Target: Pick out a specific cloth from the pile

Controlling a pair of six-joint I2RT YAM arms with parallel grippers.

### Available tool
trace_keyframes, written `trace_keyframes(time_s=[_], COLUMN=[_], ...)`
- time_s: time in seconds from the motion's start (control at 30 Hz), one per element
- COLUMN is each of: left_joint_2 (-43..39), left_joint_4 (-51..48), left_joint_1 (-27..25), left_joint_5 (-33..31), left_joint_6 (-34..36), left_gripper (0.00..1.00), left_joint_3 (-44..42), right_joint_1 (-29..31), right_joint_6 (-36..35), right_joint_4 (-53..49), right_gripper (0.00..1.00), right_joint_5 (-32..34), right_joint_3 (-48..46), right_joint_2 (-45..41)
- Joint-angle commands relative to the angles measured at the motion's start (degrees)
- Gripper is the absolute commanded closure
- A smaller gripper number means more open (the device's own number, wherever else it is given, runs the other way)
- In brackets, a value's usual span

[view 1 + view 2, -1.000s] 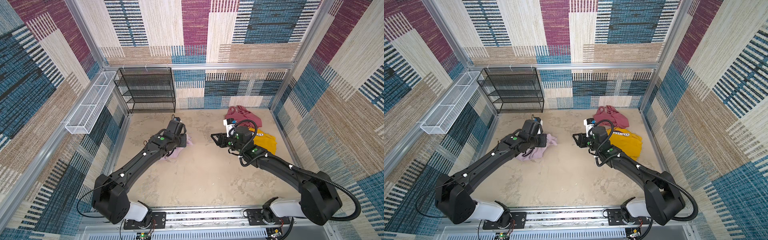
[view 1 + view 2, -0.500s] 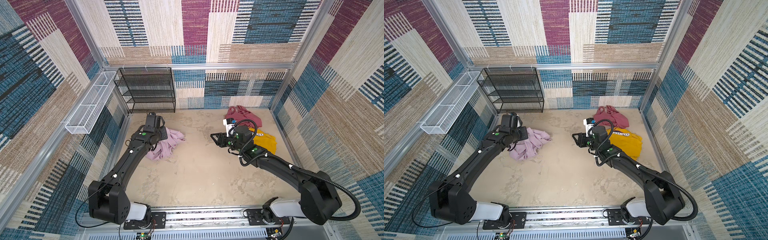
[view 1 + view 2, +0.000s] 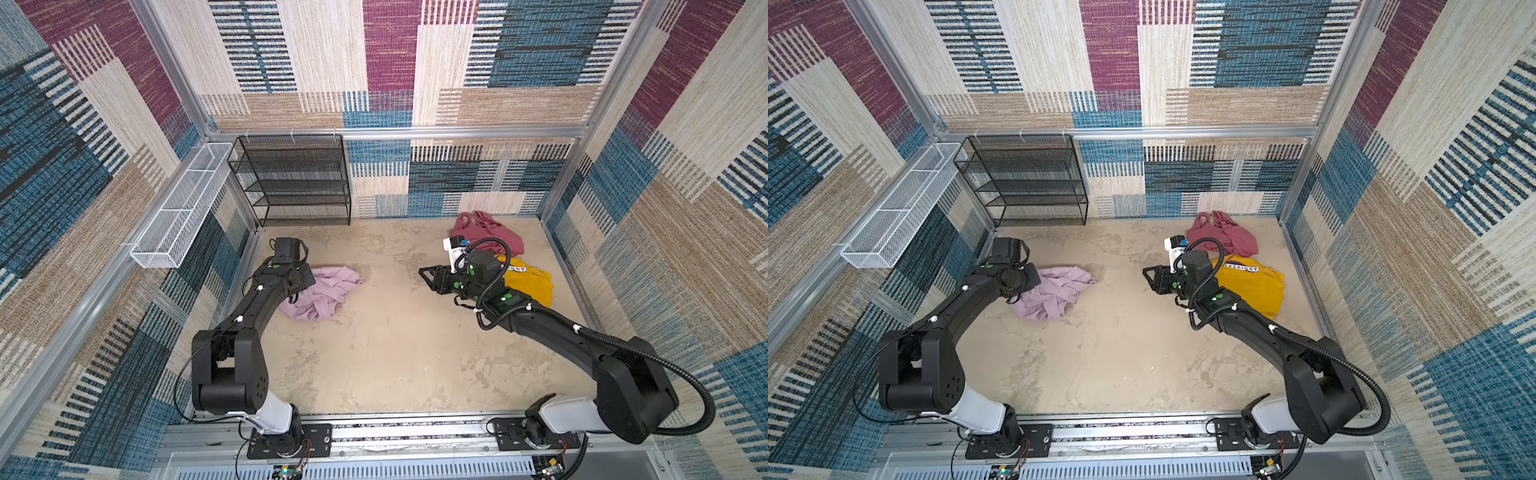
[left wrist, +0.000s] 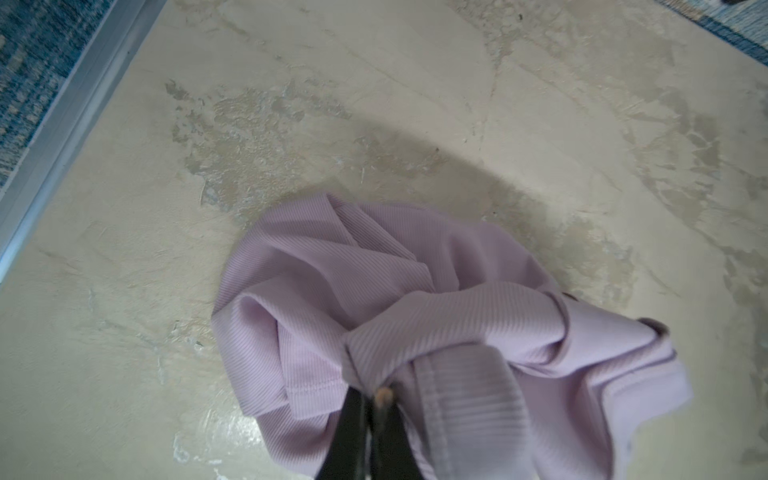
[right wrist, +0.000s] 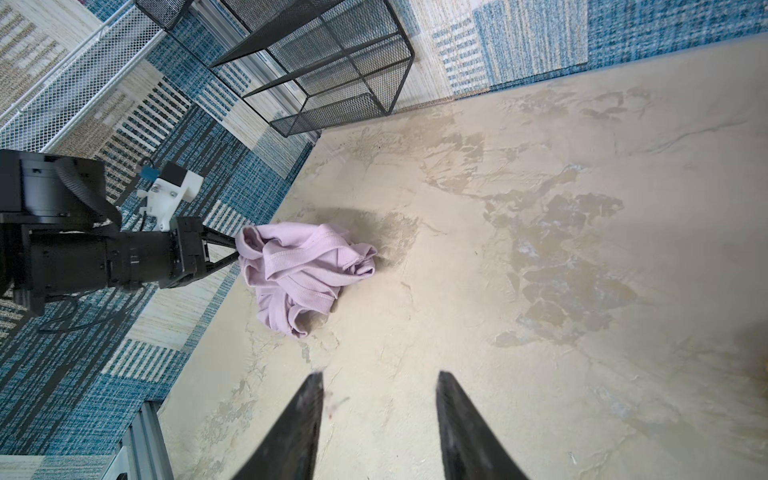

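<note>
Now that the left pincer (image 4: 371, 399), clamped on the lilac cloth (image 3: 328, 291), has dragged it leftward, it lies well apart from the dusty-rose garment (image 3: 486, 232) and mustard shirt (image 3: 528, 282), effectively picked out; the right pincer (image 5: 380, 376) hovers open, empty.

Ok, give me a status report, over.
Left gripper shut on lilac cloth. Right gripper open, empty. Cloth lies apart from rose garment and yellow shirt. Nothing blocking.

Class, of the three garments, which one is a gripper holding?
The pale lilac cloth, pinched by the left gripper; the dusty-rose garment and mustard-yellow shirt lie ungripped.
</note>
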Motion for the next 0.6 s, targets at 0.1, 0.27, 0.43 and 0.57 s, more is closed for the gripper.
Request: trace_keyframes(time_s=[0.1,0.27,0.43,0.57], left_joint_2=[2.5,4.8,7.3,7.9], left_joint_4=[2.6,2.1,1.5,2.3], left_joint_1=[0.4,0.4,0.4,0.4], left_joint_5=[0.7,-0.2,0.2,1.4], left_joint_6=[-1.9,-0.8,0.1,0.2], left_gripper=[1.0,1.0,1.0,1.0], left_joint_3=[-0.9,-0.6,-0.2,-0.9], right_joint_1=[0.1,0.0,0.0,0.0], right_joint_6=[0.6,0.5,0.5,0.7], right_joint_4=[0.2,0.1,0.1,-0.2], right_gripper=[0.53,0.52,0.53,0.53], right_joint_5=[0.0,-0.3,-0.3,-0.1], right_joint_3=[0.4,1.0,1.5,1.6], right_joint_2=[0.0,0.7,1.2,1.2])
